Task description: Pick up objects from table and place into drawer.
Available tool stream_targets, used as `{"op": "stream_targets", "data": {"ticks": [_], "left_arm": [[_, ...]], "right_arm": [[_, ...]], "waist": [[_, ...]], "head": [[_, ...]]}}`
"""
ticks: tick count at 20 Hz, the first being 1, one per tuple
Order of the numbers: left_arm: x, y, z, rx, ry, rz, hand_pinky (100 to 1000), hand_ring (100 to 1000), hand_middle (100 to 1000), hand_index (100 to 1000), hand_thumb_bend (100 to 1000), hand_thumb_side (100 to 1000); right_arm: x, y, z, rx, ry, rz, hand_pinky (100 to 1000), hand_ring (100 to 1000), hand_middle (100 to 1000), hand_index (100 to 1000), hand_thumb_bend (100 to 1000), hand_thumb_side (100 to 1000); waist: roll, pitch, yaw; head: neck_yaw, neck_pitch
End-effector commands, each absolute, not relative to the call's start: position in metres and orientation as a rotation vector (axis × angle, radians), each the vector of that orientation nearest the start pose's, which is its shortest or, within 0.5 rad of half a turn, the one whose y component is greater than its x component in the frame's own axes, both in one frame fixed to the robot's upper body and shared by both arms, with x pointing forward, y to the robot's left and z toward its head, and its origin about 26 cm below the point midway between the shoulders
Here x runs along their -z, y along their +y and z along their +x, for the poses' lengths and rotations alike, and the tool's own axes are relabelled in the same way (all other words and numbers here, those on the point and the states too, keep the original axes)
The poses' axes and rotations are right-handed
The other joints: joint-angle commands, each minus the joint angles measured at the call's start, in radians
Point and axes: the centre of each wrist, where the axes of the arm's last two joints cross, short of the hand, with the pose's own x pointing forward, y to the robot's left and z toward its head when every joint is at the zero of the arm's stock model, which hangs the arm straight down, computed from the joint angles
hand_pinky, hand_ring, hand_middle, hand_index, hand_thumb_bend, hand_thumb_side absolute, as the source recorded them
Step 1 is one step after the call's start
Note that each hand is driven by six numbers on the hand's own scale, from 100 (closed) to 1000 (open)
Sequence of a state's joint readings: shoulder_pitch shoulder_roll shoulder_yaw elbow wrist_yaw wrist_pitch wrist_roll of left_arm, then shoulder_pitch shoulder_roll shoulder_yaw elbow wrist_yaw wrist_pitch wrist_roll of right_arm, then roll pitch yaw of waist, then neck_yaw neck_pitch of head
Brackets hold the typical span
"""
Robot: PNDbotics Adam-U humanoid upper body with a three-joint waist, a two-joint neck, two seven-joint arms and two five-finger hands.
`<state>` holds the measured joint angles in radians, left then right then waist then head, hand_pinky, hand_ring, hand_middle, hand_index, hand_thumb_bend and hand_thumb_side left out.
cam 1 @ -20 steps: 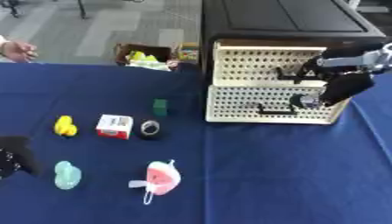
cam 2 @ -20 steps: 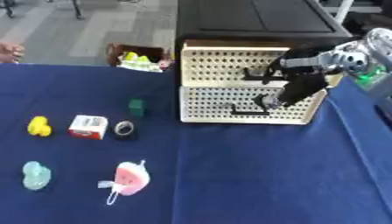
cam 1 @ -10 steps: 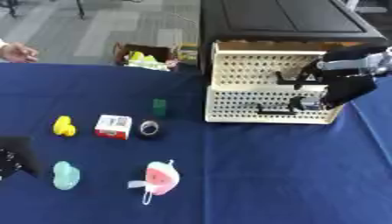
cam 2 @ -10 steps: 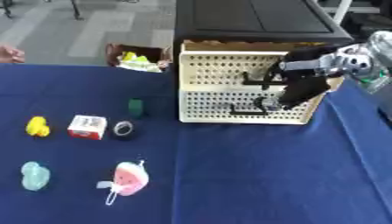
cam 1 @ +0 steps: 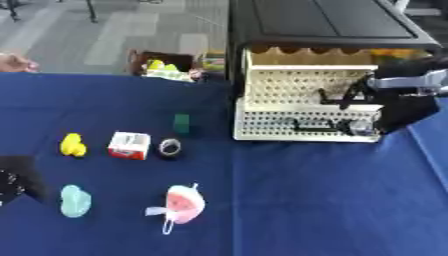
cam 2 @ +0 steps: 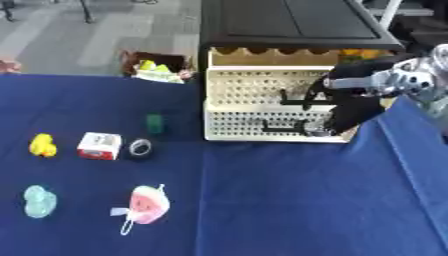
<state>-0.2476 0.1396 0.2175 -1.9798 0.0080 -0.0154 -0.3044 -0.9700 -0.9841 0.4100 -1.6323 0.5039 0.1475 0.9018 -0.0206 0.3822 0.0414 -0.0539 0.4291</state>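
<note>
Drawer unit (cam 2: 262, 107): cream, perforated fronts, black handles.
Right hand (cam 2: 350, 107): at the drawer fronts; finger state cannot be told.
Left hand (cam 1: 13, 180): lower left; fingers indistinct.

right hand (cam 2: 350, 102) at drawer (cam 2: 271, 120) front

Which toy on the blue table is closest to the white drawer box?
The small green block. It stands just left of the white drawer box, while the yellow duck, the red-and-white box and the watermelon toy lie farther off.

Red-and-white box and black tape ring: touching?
Apart. The left eye view shows a strip of blue cloth between the red-and-white box and the black tape ring.
</note>
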Motion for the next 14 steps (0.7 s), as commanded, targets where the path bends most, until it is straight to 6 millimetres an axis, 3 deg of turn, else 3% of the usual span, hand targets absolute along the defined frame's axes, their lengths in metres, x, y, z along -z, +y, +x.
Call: {"op": "stream_targets", "data": {"ticks": [1, 14], "left_arm": [[-0.183, 0.292, 0.293, 0.374, -2.231, 0.067, 471, 489, 494, 697, 100, 1000], [-0.183, 0.291, 0.293, 0.381, -2.229, 0.062, 472, 490, 495, 697, 100, 1000]], "right_arm": [[-0.369, -0.279, 0.346, -1.806, -1.111, -0.945, 180, 193, 223, 835, 268, 803], [-0.362, -0.271, 0.311, -1.838, -1.115, -0.915, 178, 194, 225, 847, 267, 831]], "waist": [[0.002, -0.022, -0.003], [0.003, -0.018, -0.002]], "head": [[0.001, -0.008], [-0.005, -0.011]]}}
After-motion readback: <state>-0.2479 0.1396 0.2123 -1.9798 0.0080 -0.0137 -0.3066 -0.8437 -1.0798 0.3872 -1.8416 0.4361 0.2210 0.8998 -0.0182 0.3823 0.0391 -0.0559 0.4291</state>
